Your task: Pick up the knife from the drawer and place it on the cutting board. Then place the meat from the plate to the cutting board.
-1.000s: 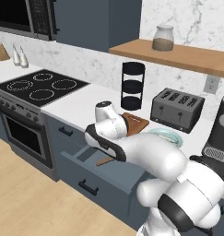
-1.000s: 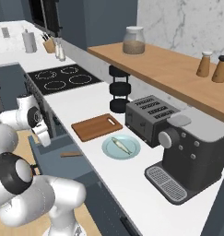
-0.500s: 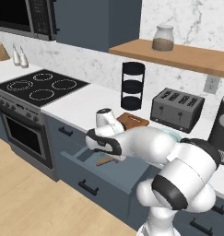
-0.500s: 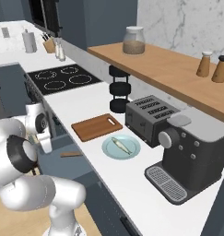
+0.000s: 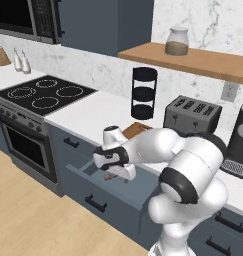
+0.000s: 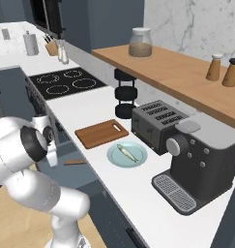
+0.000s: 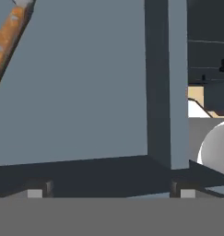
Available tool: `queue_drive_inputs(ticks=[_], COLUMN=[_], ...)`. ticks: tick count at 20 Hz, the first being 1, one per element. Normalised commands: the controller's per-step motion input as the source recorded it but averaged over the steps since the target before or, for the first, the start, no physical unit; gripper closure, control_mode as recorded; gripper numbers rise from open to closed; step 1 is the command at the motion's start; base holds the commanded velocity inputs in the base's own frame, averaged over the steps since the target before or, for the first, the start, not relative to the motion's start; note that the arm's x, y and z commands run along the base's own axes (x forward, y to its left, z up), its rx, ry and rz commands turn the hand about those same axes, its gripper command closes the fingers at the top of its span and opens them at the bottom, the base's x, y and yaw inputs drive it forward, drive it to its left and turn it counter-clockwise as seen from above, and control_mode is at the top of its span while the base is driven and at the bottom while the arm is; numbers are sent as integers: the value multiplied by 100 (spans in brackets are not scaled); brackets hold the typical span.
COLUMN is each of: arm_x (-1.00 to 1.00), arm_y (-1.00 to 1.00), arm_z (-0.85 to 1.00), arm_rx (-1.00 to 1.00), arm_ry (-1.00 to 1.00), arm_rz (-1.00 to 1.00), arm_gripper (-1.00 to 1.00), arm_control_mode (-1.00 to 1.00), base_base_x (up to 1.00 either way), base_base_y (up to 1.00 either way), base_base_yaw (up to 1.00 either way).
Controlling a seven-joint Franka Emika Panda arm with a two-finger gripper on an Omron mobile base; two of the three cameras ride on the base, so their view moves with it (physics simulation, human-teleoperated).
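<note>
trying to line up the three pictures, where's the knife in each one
Left base view: the knife is a brown sliver in the open drawer, just under the robot's hand.
Right base view: its brown handle lies in the drawer, left of the plate.
Hand view: the handle runs diagonally across the top left corner.
Shared landmark: the drawer's blue-grey interior.

Bare drawer (image 7: 85, 92) floor, wall (image 7: 166, 83) seemingly near

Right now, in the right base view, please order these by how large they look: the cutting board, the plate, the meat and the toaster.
1. Toaster
2. Cutting board
3. Plate, a little smaller than the board
4. Meat, by far the smallest; it lies on the plate

All four sit close together on the counter, so nearness hardly changes the order.
</note>
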Motion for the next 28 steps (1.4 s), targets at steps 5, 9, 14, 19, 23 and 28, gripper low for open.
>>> queue_drive_inputs(ticks=[5,9,14,19,23,28], arm_x=[8,6,13,2,0,0], arm_y=[0,0,0,10,27,33], arm_z=[-41,-39,-26,-33,-34,-21], arm_rx=[0,1,3,2,3,6], arm_ry=[5,1,0,0,1,1], arm_rz=[5,4,0,0,0,0], arm_gripper=[-100,-100,-100,-100,-100,-100], arm_control_mode=[-100,-100,-100,-100,-100,-100], base_base_x=[0,0,0,0,0,0], base_base_y=[0,0,0,0,0,0], base_base_yaw=[0,0,0,0,0,0])
